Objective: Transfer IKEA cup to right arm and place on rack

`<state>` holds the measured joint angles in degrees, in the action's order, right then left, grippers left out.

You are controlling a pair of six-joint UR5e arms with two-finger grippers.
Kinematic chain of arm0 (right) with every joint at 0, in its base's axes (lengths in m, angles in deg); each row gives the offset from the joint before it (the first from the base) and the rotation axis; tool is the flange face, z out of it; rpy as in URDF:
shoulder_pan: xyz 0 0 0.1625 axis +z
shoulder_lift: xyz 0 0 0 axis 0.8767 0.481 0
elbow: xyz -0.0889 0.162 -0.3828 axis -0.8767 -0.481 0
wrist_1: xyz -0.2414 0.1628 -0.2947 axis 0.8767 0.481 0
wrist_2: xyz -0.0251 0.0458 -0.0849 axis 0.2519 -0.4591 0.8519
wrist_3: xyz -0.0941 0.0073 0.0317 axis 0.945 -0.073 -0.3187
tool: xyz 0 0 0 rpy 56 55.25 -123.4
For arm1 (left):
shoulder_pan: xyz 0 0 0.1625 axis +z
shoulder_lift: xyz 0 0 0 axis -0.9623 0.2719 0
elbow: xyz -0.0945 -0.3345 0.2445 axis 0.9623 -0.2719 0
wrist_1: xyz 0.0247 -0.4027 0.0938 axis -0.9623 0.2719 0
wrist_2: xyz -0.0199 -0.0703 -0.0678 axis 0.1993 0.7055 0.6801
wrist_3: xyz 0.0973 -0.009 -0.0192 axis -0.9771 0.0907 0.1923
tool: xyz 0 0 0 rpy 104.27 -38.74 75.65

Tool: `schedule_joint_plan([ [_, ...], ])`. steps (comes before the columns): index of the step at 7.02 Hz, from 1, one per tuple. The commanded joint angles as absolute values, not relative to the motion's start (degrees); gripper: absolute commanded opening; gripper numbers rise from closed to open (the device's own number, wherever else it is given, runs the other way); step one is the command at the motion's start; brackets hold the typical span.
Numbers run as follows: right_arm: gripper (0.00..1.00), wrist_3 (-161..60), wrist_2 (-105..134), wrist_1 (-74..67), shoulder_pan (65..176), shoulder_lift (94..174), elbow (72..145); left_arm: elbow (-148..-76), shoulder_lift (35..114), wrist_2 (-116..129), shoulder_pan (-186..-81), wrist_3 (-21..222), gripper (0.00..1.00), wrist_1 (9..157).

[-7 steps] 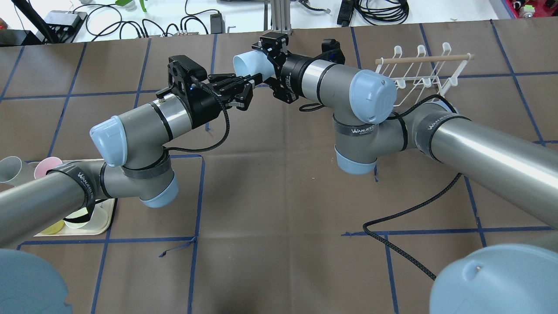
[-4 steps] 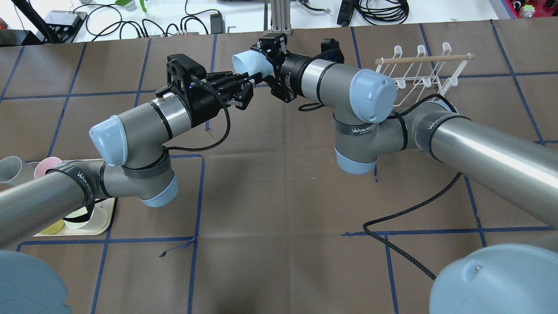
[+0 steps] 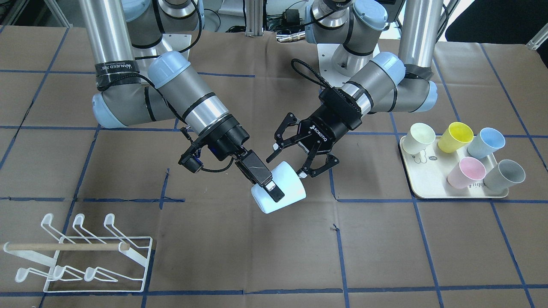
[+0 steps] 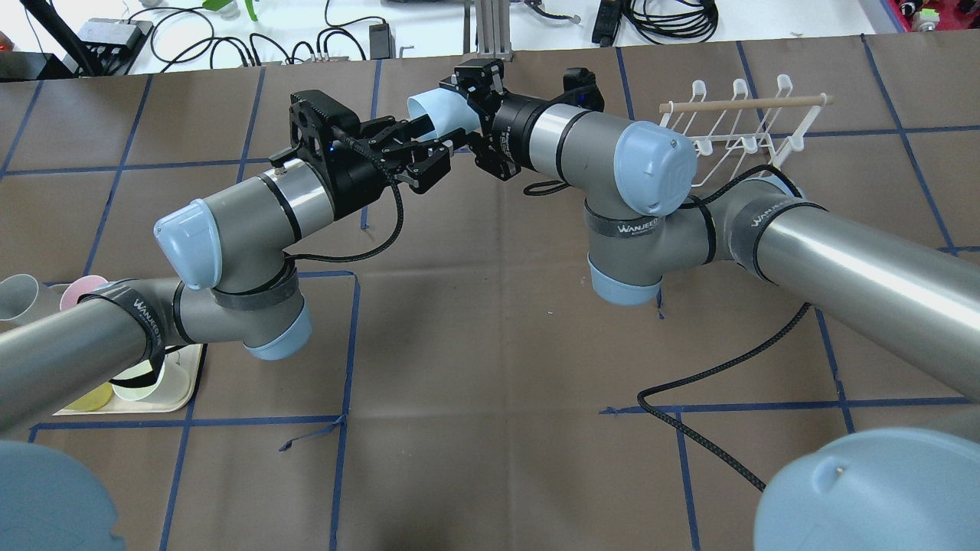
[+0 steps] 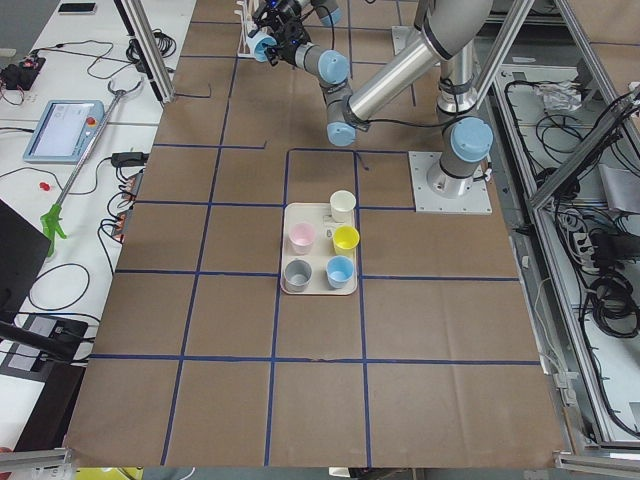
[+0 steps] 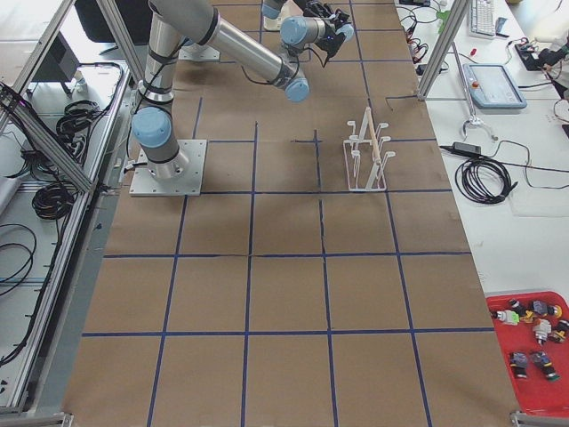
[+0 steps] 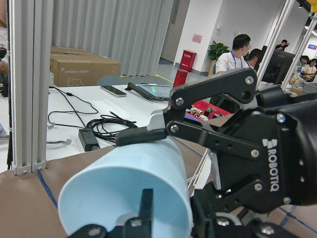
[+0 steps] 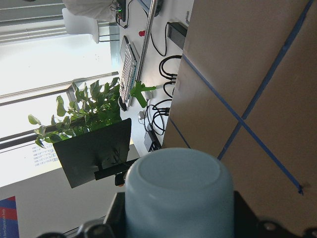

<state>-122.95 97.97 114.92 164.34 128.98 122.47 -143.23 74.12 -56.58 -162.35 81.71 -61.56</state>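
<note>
We read ROBOTIQ in white on the body of the left gripper point(image 3: 295, 164) and of the right gripper point(image 7: 148, 188). WANJEED marks the black straps point(image 4: 647, 226) around the right arm point(image 4: 842, 268) and the left arm point(image 4: 245, 222).

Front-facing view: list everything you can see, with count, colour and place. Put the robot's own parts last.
Held cup: 1, pale blue, mid-table, in the right gripper.
Tray cups: 5, cream, yellow, blue, pink, grey, on the tray.
Tray: 1, cream, on the robot's left side.
Rack: 1, white wire with wooden dowel, on the robot's right side, far from its base.
Table: 1, brown paper with a blue tape grid.
Right gripper: 1, black, shut on the held cup.
Left gripper: 1, black, open, by the held cup.
</note>
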Motion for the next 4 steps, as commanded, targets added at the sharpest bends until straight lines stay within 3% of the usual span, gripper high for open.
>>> schedule_joint_plan([
  [1, 0.53, -122.9, 98.0, 114.9, 164.3, 128.9, 122.1, -143.7, 72.9, -55.9, -161.4, 82.1, 0.91, -61.3],
  [4, 0.52, -122.2, 97.9, 112.8, 160.9, 128.6, 119.5, -149.5, 66.2, -56.0, -154.4, 82.2, 0.93, -59.2],
])
